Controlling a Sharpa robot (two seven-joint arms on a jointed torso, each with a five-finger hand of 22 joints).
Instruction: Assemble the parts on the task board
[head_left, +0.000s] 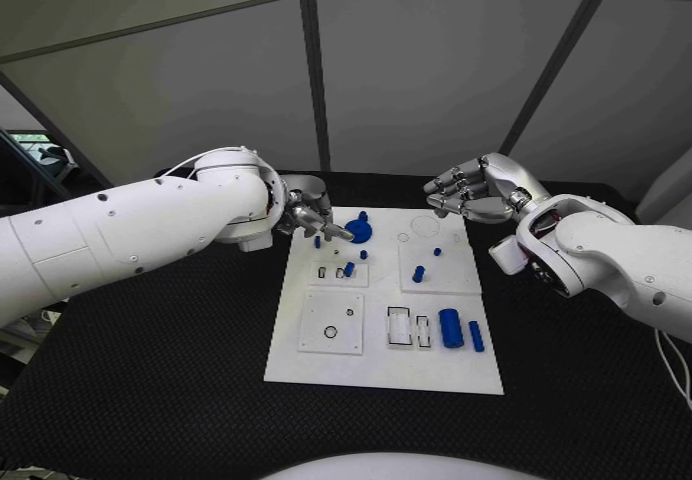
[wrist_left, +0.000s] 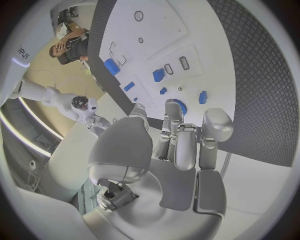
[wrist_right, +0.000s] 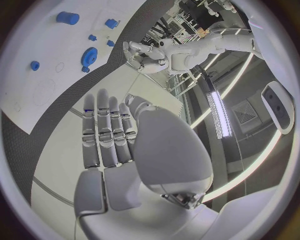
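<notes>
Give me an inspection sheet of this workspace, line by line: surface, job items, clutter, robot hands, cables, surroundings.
Surface: black table with a textured top, bearing the white rectangular task board.
Job's things: round blue gear at the board's far edge; small blue pegs mid-board; two blue cylinders lying at the near right.
Clutter: nothing seen.
Robot hands: left robot hand over the board's far left corner, fingers by the gear, holding nothing; right robot hand raised beyond the far right corner, empty, fingers apart.
Cables: thin white cable at the right arm.
Surroundings: grey wall panels.

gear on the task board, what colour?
Blue gear, on the white task board; clearest in the head view.
</notes>
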